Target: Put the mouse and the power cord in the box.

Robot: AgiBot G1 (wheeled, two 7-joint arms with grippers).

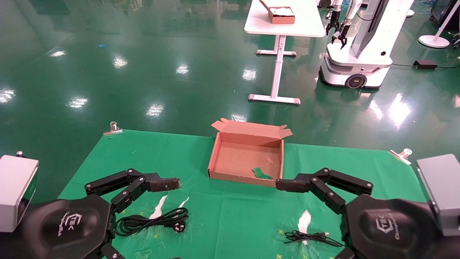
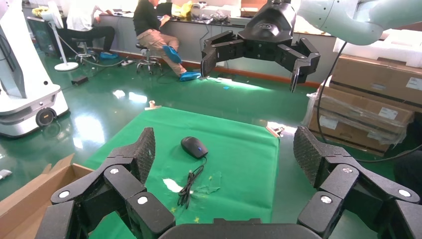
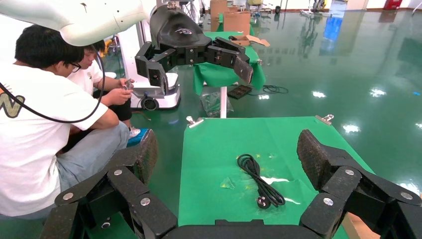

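- The box [image 1: 245, 158] sits open at the far middle of the desk [image 1: 230, 212], which is covered in green cloth. Its lid flap stands up at the back and a green scrap [image 1: 261, 173] lies on its floor near the front right corner.
- The left tool [image 1: 143, 201] hovers low over the desk's left side with its fingers spread wide, holding nothing. 1 fingertip [image 1: 164, 183] points toward the box's front left corner but stays apart from it.
- The power cord [image 1: 152, 220] lies coiled on the cloth just in front of the left tool, with its pronged plug [image 1: 179, 227] at the right end of the coil.
- The right tool [image 1: 318, 216] hovers over the desk's right side, also spread wide and empty. Its far fingertip [image 1: 291, 185] appears to sit right at the box's front right corner; whether it touches cannot be told.
- The mouse [image 2: 193, 147] rests on the cloth at the desk's right side, seen only from the left wrist, with a faint blue light on its back. Its thin cable [image 1: 309, 237] lies bundled just in front of the right tool.
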